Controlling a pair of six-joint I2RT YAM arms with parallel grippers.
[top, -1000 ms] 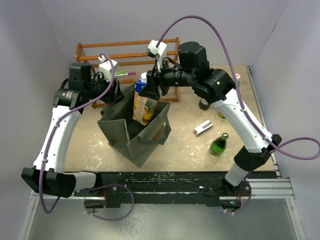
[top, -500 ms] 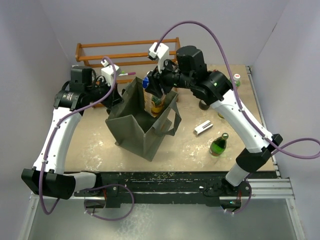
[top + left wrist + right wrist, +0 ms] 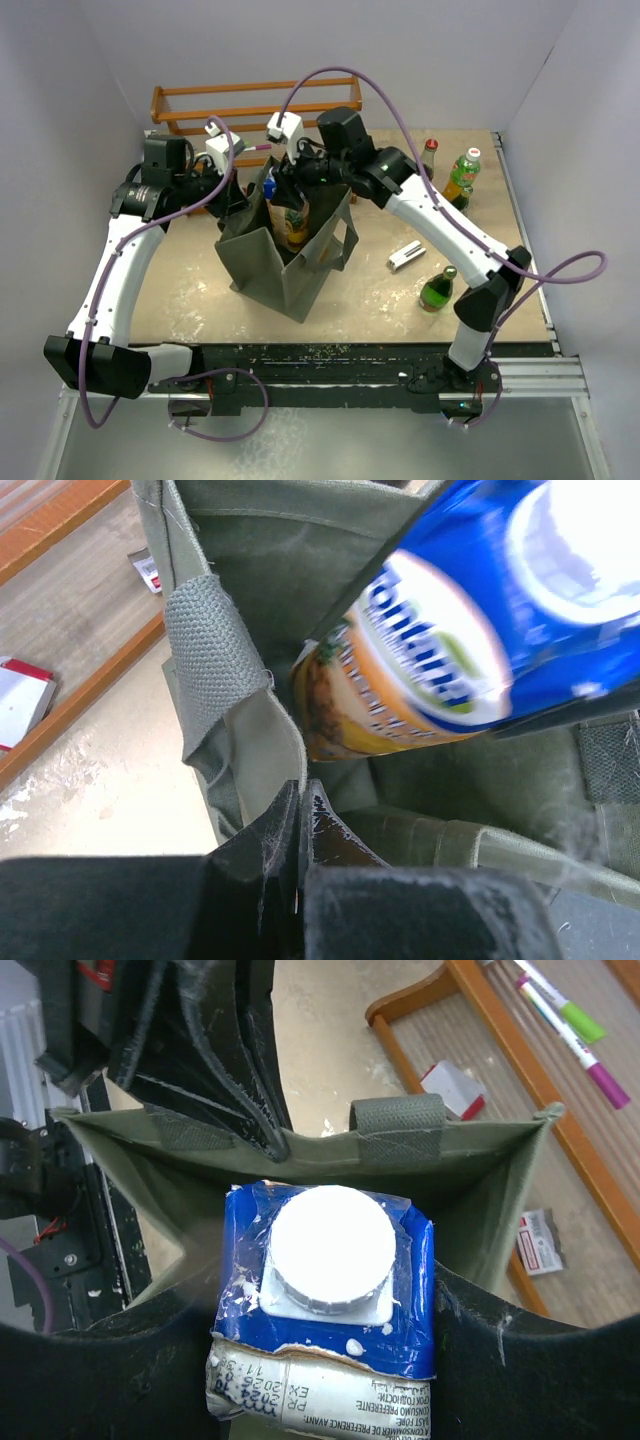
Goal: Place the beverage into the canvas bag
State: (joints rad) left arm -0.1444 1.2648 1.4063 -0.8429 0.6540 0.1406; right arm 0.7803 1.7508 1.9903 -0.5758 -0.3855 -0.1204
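We see the left jaws clenched on the far-left rim of the canvas bag point(image 3: 283, 268), which stands on the tabletop point(image 3: 185, 290). The right jaws grasp the beverage carton point(image 3: 325, 1260) near its top, partway down inside the bag's open mouth.

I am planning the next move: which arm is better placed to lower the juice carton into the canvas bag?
Right: the right pincer holds the juice carton in the mouth of the canvas bag; the left pincer is shut on the bag's rim, holding it open.
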